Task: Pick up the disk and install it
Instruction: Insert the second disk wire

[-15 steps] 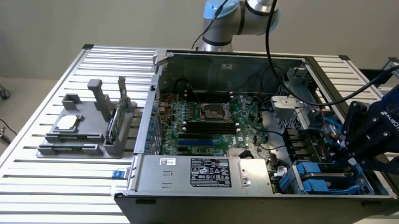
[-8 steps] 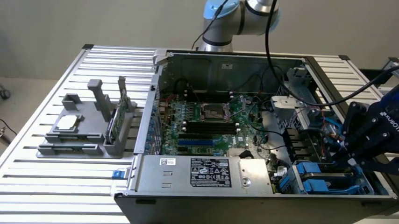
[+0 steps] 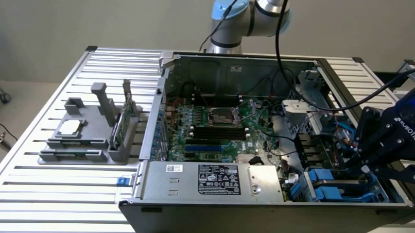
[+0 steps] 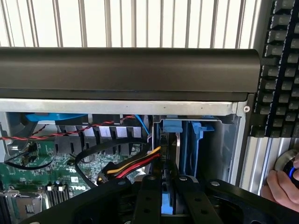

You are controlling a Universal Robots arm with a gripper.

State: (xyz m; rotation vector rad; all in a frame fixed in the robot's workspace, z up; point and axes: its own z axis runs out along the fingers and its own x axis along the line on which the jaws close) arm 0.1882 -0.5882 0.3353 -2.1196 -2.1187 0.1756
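The gripper [image 3: 363, 162] sits low inside the open computer case [image 3: 233, 63] at the exterior view's right, its fingers [image 4: 154, 196] drawn close together on the edge of the disk [image 4: 172, 161], which stands upright in its blue carrier in the drive bay [image 3: 340, 187]. To do this well, I'd keep the disk square to the bay's rails, clear of the red and yellow cable [image 4: 135, 165] just beside it, and push evenly.

The end effector [image 4: 164, 186] hangs low, fingers [image 4: 150, 196] nearly closed.
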